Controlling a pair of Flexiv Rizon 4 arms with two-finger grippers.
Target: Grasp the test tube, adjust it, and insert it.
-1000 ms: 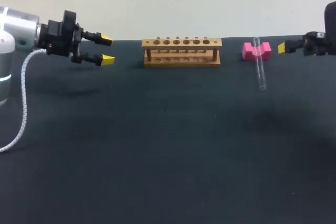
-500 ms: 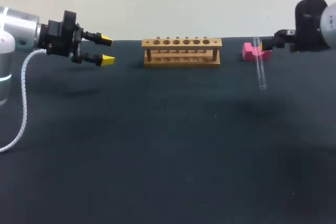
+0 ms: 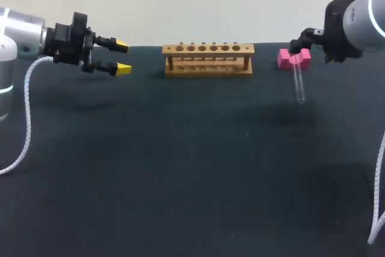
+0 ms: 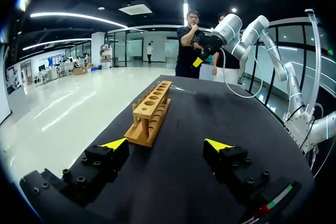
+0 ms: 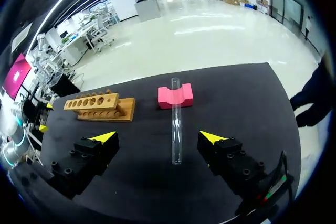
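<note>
Right wrist view: right gripper (image 5: 157,138) spread wide, nothing in it. The test tube (image 5: 176,121) lies on the table (image 5: 239,95) under and ahead of it. Its rounded near end sits between the two fingers (off-centre, closer to one), and its long axis runs straight away from the gripper. Its far, open end rests in the notch of the pink block (image 5: 175,97).

The wooden rack (image 5: 100,107) stands further out, off to one side of the block, with no tube in it.

The left gripper (image 4: 166,144) is also released and empty. It sits past the rack's other end, well apart from the tube.

My read: the right arm is nearer, so it's the one to pick. Its fingers already straddle the tube crosswise, so closing direction looks right. It needs to descend and centre a little sideways before closing.
</note>
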